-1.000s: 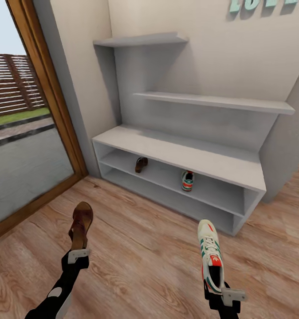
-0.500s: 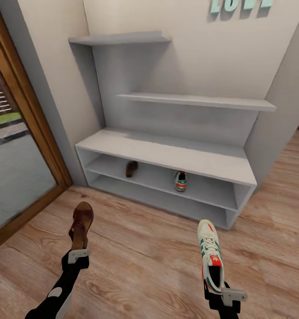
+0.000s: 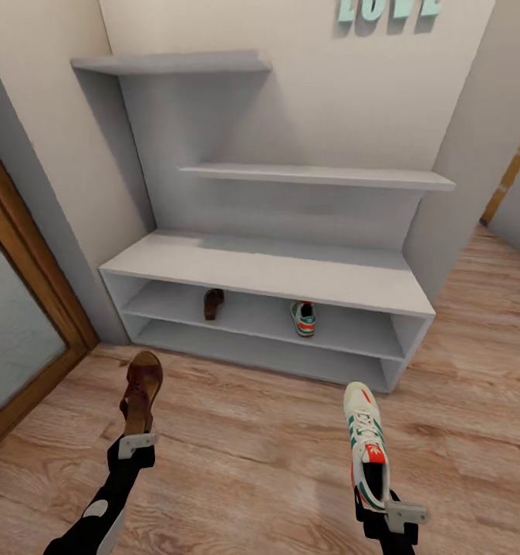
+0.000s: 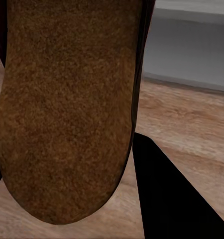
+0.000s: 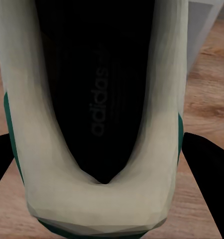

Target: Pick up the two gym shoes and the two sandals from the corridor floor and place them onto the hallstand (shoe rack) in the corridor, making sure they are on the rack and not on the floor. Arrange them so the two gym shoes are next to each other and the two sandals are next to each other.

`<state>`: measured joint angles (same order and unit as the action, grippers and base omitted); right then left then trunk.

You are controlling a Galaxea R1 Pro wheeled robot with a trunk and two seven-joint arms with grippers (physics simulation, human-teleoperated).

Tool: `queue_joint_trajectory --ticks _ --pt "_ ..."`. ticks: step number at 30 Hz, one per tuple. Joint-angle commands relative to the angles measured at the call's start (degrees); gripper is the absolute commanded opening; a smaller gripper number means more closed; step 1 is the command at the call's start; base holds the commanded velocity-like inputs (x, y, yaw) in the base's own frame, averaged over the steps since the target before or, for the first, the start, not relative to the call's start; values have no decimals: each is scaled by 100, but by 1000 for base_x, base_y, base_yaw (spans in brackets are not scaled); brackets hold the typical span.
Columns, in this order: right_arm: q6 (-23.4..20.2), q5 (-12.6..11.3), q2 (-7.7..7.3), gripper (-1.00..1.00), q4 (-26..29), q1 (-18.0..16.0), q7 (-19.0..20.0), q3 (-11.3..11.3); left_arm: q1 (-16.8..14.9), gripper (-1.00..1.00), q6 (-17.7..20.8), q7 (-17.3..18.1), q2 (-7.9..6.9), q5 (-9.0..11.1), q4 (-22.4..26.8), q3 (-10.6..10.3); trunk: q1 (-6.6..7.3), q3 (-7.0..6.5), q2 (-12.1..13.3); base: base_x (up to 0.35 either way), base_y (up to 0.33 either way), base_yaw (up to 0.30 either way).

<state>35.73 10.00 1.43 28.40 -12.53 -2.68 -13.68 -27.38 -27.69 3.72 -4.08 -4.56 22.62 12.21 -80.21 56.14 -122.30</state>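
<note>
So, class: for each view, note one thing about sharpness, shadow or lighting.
Head view: even, soft light, crisp; the rack shades its own shelves, dimming the sandal inside. Left wrist view: held sandal's sole looms close and soft. Right wrist view: gym shoe opening is near black inside.

Gym shoe (image 5: pixel 99 99) occupies frame centre, cream rim around dark insole with lettering. Black fingers (image 5: pixel 209 174) flank it at both lower corners. Corridor floor (image 5: pixel 206 94) at right.
</note>
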Motion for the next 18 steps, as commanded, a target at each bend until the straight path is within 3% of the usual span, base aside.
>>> queue_joint_trajectory --ticks 1,8,10,13,18 --pt "15 54 6 -100 -1 -4 -22 -28 -4 -100 -17 46 6 -63 -3 49 -1 4 -2 149 318 -97" --pt "13 62 6 -100 -8 -4 3 -21 -4 -100 -17 58 11 -63 -1 46 -1 4 -2 130 318 -29" --pt "-53 13 -60 -100 58 -24 32 -84 23 -100 47 12 -23 -59 -16 46 -1 5 -2 0 0 0" --pt "-150 -73 1 -100 125 -26 32 -186 25 -100 45 14 -21 -60 -28 46 -1 5 -2 0 0 0" --pt "-60 92 165 -100 -41 -33 31 16 51 -100 43 15 -16 -55 -67 45 -1 5 -2 0 0 0"
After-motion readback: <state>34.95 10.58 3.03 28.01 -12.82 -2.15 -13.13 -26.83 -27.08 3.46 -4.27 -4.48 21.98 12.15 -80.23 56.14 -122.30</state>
